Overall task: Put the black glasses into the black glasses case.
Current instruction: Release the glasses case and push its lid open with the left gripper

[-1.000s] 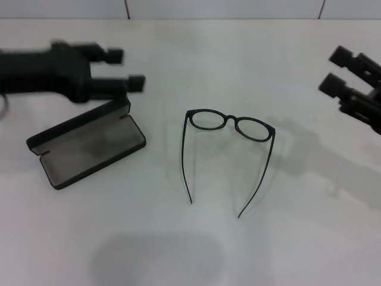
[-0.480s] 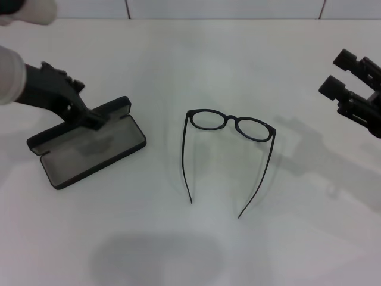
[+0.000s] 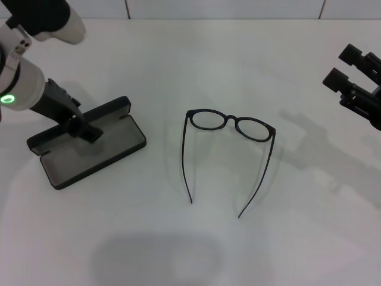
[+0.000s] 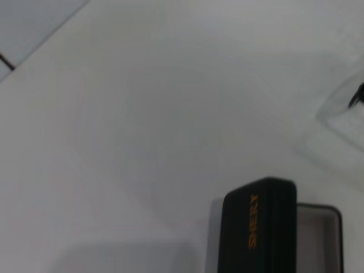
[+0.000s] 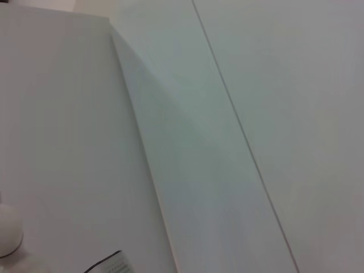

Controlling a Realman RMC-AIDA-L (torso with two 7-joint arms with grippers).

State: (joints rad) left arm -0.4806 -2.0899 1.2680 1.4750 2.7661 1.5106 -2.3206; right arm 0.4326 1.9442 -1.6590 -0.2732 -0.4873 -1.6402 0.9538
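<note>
The black glasses (image 3: 229,124) lie unfolded in the middle of the white table, lenses away from me and temple arms pointing toward me. The black glasses case (image 3: 89,149) lies open at the left, with its grey lining up and its lid standing along the far edge. My left gripper (image 3: 83,129) points down at the case's far edge, by the lid. The left wrist view shows the lid with orange lettering (image 4: 259,227). My right gripper (image 3: 344,67) is open and empty at the far right, well away from the glasses.
The white table (image 3: 196,250) spreads around both objects. A tiled wall (image 3: 226,7) runs along its far edge. The right wrist view shows mostly the wall and the table edge.
My left arm has swung from lying level behind the case to pointing down onto its far edge. The right gripper has drifted slightly to the right. The glasses and the case have not moved.
</note>
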